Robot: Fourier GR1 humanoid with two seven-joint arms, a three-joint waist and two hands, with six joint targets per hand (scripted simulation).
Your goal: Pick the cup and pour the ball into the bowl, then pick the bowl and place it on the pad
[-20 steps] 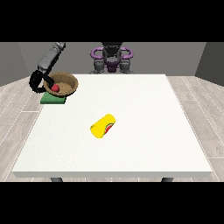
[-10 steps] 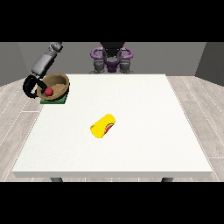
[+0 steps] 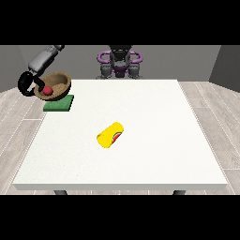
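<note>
A brown wooden bowl with a red ball inside hangs tilted in the air above the green pad at the table's far left corner. The black hand at the view's left grips the bowl's left rim with curled fingers. A yellow cup lies on its side near the middle of the white table, the red print on its side facing the front right. The other hand does not show in this view.
The robot's purple and black torso stands behind the table's far edge. Grey floor planks surround the table.
The bowl with the ball has risen off the pad and shifted up and left with the hand. The green pad is now exposed. The cup has not moved.
</note>
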